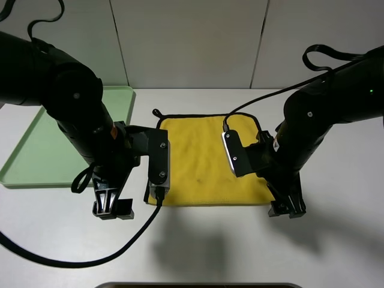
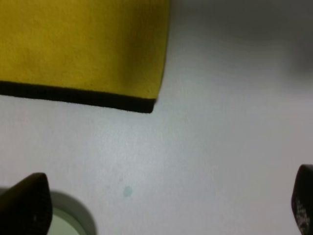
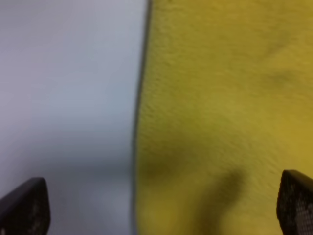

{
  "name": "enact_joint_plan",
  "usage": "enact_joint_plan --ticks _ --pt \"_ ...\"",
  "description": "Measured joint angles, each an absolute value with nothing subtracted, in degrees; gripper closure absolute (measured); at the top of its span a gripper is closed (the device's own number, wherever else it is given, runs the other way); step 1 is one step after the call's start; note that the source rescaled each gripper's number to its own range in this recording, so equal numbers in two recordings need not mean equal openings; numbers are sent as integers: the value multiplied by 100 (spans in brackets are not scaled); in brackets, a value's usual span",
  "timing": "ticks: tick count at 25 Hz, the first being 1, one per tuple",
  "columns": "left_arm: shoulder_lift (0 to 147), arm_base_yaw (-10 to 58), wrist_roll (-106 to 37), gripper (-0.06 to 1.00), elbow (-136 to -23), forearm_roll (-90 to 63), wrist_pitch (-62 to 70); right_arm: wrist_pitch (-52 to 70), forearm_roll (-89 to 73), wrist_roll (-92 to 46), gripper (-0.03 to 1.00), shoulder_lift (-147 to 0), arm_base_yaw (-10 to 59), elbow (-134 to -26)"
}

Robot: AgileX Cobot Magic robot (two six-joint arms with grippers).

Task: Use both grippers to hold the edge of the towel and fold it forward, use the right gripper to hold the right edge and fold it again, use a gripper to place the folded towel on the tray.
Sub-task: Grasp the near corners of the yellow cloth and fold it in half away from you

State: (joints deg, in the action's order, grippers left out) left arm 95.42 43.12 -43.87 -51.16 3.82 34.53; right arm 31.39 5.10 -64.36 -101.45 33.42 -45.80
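The yellow towel point(image 1: 204, 159) lies flat on the white table, with black binding along its far and side edges and a small loop at the far left corner. Its near edge point(image 1: 216, 203) is plain yellow. My left gripper point(image 1: 112, 207) is open and empty over bare table, just left of the near left corner. The left wrist view shows that corner point(image 2: 146, 100) ahead of the gripper point(image 2: 164, 210). My right gripper point(image 1: 288, 207) is open at the near right corner. In the right wrist view the towel point(image 3: 220, 112) fills only the right part of the space between its fingers point(image 3: 24, 205).
The pale-green tray point(image 1: 36, 150) lies at the far left, partly hidden by the left arm. A black cable point(image 1: 72, 259) loops across the near table. A dark object point(image 1: 198, 285) shows at the near edge. A white wall stands behind.
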Motion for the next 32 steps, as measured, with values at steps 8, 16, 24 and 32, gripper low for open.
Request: enact_joint_plan --ticks 8,16,24,32 --pt "9542 4312 -4392 -3 -5116 315 3362 3017 587 -6484 -3 -10348 2915 -4527" --pt "9542 4312 -4408 -3 -5116 252 3108 3018 227 -6621 -3 -10369 2746 -4523" --pt "9542 4312 -4412 -3 -5116 232 3029 3018 -37 -6961 -3 -10554 2746 -4523" --pt "9554 4312 -4412 -3 -5116 108 2679 2975 0 -7041 -3 -10816 2746 -4535"
